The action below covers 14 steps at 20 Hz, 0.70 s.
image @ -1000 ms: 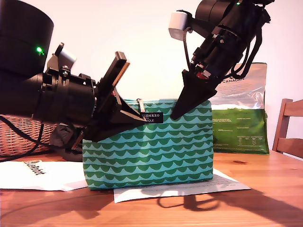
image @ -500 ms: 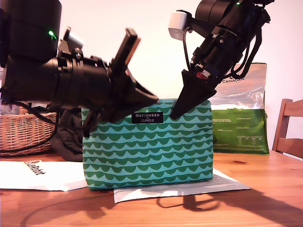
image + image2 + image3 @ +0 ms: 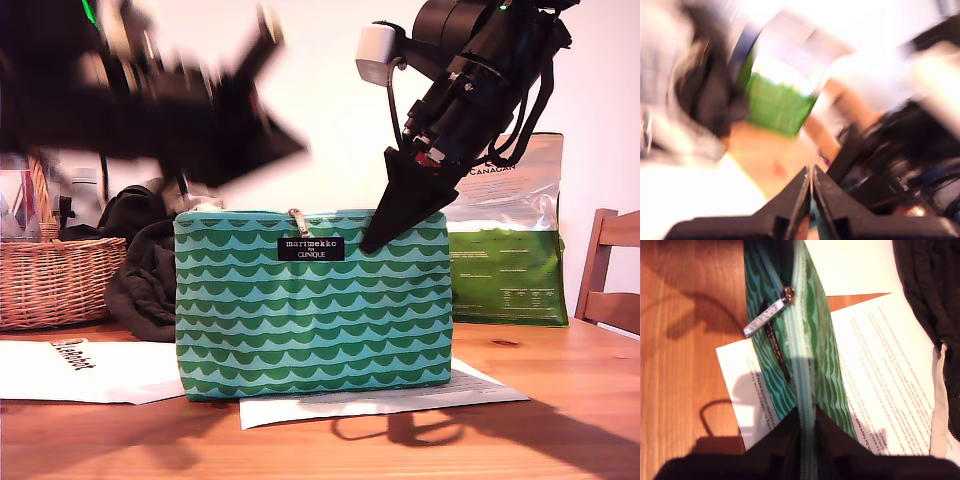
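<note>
Second wrist view: my second hand (image 3: 807, 414) pinching pouch (image 3: 816, 330); my first hand (image 3: 810, 174) pressed together.

White wall (image 3: 330, 100) behind; wooden table (image 3: 560, 400); wooden chair (image 3: 620, 228) at exterior view's right; wicker basket (image 3: 60, 285) at its left.

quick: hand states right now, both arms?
My first hand: closed, nothing visible between its fingers, though the view is blurred.
My second hand: closed on the zipped top edge of the green pouch.
</note>
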Each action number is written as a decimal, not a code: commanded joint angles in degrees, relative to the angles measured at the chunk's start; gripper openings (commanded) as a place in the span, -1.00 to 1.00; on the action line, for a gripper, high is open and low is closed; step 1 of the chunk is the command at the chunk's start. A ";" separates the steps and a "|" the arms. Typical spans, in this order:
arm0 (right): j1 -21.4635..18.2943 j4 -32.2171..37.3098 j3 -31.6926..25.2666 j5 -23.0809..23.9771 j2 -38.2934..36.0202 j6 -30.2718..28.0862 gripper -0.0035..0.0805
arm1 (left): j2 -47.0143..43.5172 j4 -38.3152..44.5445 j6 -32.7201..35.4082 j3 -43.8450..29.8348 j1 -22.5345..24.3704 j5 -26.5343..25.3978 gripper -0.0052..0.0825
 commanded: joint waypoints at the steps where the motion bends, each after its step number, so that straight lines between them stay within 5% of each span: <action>1: 0.59 0.13 -0.50 -0.44 0.13 0.24 -0.95 | -5.14 -4.70 7.26 -0.17 0.59 -0.22 -0.93; 3: 0.59 0.22 -0.50 -0.44 0.13 0.24 -0.95 | -9.64 -14.62 10.75 -0.17 0.61 0.31 -0.94; 5: 0.59 0.37 -0.50 -0.46 0.13 0.24 -0.95 | -11.23 -21.20 24.00 -0.17 0.15 0.74 -0.93; 9: 0.59 0.33 -0.52 -0.44 0.13 0.26 -0.95 | -11.10 -27.54 44.02 -0.17 -3.91 0.15 -0.70; 14: 0.59 0.33 -0.50 -0.46 0.13 0.52 -0.95 | -9.53 -33.11 65.75 -0.17 -5.73 -4.59 -0.63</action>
